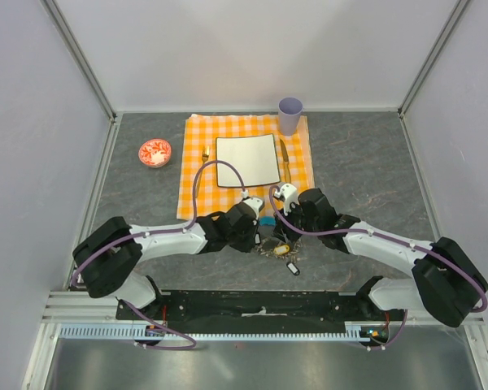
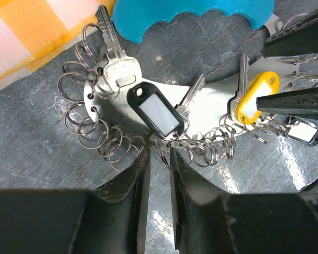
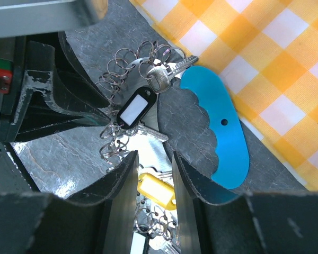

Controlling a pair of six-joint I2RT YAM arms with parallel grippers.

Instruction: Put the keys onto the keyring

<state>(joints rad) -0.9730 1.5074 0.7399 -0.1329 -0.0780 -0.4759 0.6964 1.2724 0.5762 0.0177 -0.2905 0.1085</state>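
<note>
Grasp step at the keyring [image 2: 90, 124] — both hands over it.
Left hand [image 2: 159, 153] narrowly parted, empty; right hand [image 3: 155, 159] straddles the yellow tag [image 3: 156, 190] — grip unclear; next, pinch one ring steady.

The keys [image 2: 114, 53] are bright, polished silvery metal, and the split rings [image 2: 80, 123] are thin shiny wire. The turquoise tag [image 2: 191, 13] is smooth, glossy plastic. The black tag [image 2: 158, 108] and the yellow tag [image 2: 253, 95] are plastic with white label windows. The metal plate [image 2: 206, 111] has a dull brushed finish. The table [image 2: 32, 148] looks like dark, veined stone with a faint sheen. The checked cloth [image 3: 265, 58] is woven fabric. The left gripper [image 2: 159, 159] is matt black, scuffed pale at its edges.
</note>
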